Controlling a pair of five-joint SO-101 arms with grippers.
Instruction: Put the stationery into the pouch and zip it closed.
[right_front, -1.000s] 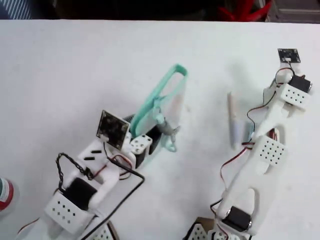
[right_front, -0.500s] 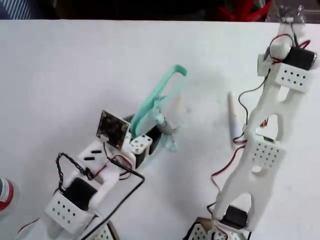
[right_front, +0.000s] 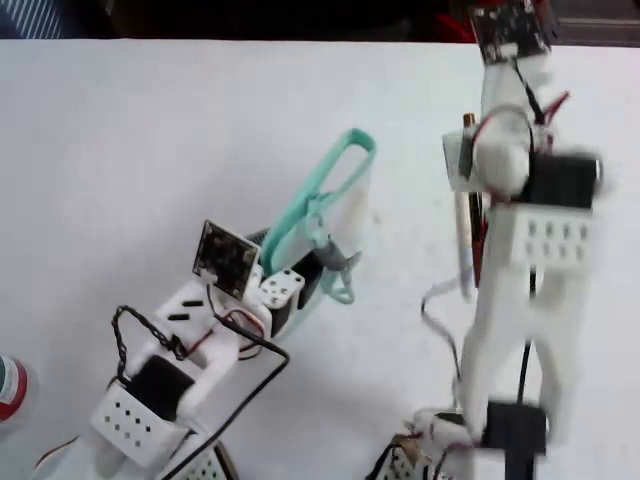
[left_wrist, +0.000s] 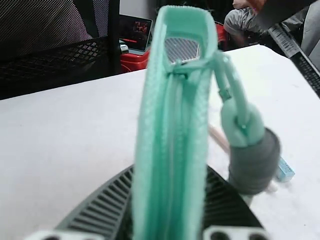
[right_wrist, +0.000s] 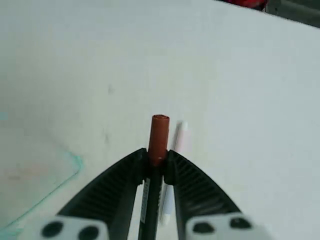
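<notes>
Pouch (left_wrist: 170, 150), woven mint edge, clamped in left gripper (left_wrist: 172, 172) — right gripper (right_wrist: 156, 155) pinching brown-capped pen (right_wrist: 160, 132)

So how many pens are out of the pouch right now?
2. A brown-capped pen is clamped in the right gripper; a white pen lies on the table near it. Others may be hidden inside the pouch.

white perforated arms (right_front: 520, 290), black motors (right_front: 160, 385), red and black cables (right_front: 285, 358).
</notes>
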